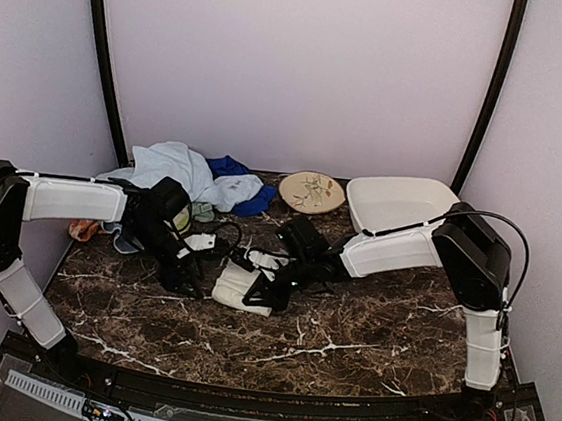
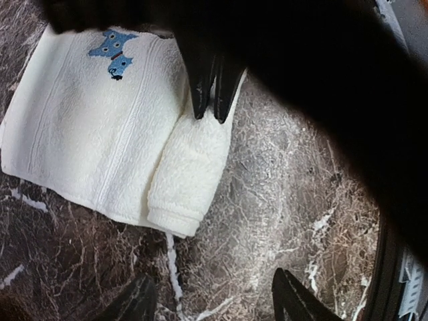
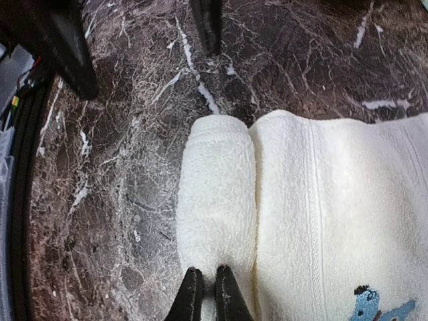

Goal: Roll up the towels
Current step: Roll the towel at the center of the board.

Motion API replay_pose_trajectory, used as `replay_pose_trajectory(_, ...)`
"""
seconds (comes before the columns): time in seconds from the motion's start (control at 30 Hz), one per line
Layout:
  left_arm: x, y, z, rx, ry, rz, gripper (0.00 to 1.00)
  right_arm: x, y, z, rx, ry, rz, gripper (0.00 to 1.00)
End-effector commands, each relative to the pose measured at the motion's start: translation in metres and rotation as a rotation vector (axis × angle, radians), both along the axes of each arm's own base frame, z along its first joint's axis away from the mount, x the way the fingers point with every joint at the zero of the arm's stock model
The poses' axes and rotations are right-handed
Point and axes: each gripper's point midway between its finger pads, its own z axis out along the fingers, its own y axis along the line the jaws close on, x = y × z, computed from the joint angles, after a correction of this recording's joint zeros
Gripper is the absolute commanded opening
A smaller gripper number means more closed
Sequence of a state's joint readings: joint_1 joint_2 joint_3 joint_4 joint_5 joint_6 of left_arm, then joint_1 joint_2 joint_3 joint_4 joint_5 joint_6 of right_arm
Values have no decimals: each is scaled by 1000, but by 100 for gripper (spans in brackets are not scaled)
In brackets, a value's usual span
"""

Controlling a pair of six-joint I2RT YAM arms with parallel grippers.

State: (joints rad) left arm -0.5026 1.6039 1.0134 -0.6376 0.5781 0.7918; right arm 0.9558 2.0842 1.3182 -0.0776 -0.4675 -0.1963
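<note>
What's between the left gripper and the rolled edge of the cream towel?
Only bare marble tabletop, in the left wrist view, between the open left gripper and the rolled edge of the cream towel. The right gripper pinches that roll near its middle.

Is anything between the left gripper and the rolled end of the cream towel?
Nothing visible. Only bare table lies between the open left gripper and the cream towel; the right gripper pinches the roll near its middle.

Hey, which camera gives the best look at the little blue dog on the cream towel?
The left wrist view: the blue dog shows nearly whole and sharp on the cream towel. The right wrist view cuts it off at the bottom edge. From the top view the dog cannot be made out.
</note>
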Motion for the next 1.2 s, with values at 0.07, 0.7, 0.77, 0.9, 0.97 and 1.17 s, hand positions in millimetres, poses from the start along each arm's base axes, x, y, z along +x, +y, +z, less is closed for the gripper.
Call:
replay_pose_trajectory(0.07,-10,-31,-1,14,-191,-153,61,1,-14,-7,10,376,-90,0)
replay_pose_trajectory(0.7,13,-73,-44,70,-360,-252,52,14,-25,-21,11,575,-188,0)
replay_pose_trajectory(0.77,12,-70,-51,86,-354,-261,49,17,-25,-19,21,591,-196,0)
replay_pose_trajectory(0.9,20,-66,-65,133,-376,-238,44,19,-23,-9,47,584,-191,3)
replay_pose_trajectory(0.97,20,-64,-70,143,-380,-249,42,19,-22,-3,62,597,-186,5)
replay_pose_trajectory(1.17,17,-59,-82,174,-339,-248,16,30,-26,19,135,563,-206,17)
